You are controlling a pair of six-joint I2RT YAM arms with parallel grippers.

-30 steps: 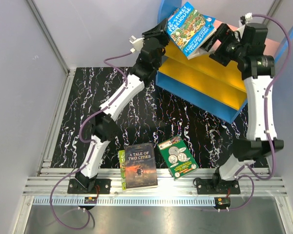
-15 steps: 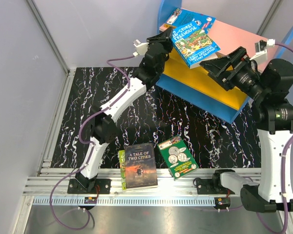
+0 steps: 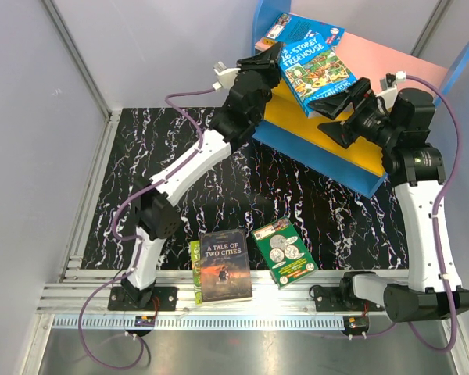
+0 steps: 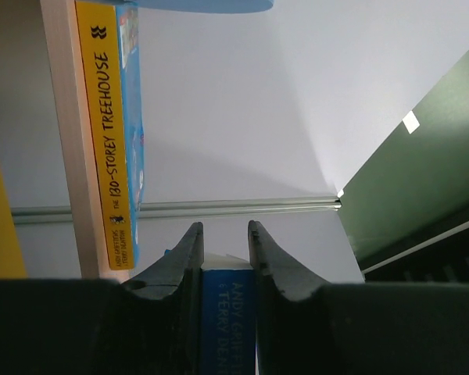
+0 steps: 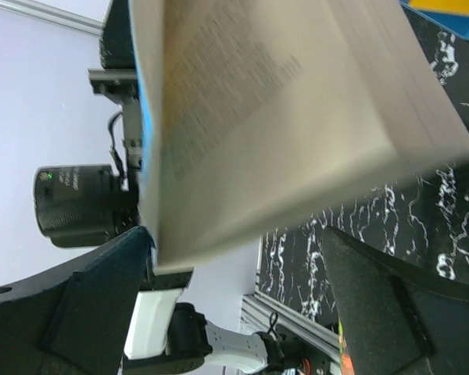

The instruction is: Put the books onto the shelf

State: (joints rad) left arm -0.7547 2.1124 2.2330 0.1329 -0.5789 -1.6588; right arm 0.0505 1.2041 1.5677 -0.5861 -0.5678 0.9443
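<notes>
Left gripper point(image 4: 223, 230) pinched the blue Treehouse paperback point(image 3: 313, 66) by its spine, one o'clock, atop the blue-sided, pink-topped shelf point(image 3: 383, 58). Right gripper point(image 5: 242, 266) spread wide (apparently clear). One-edge hold: it could pivot, slide off.

Bright even overhead light, glare on ribbed aluminium rail point(image 3: 250, 311), right wrist view blurred across blue-covered paperback point(image 5: 281, 117) pages, left wrist foreground dark against pale wall point(image 4: 234, 117).

- Blue Treehouse book point(image 3: 316, 66): cover up, tilted over the pink top board point(image 3: 391, 62) of the shelf point(image 3: 328, 156), its spine pinched between the left fingers point(image 4: 186, 262).
- "A Tale of Two Cities" point(image 3: 224, 266): flat on the surface point(image 3: 141, 180), overlapping a lime-green book point(image 3: 194, 269).
- Coin-covered green book point(image 3: 285, 251): flat, just beside it.
</notes>
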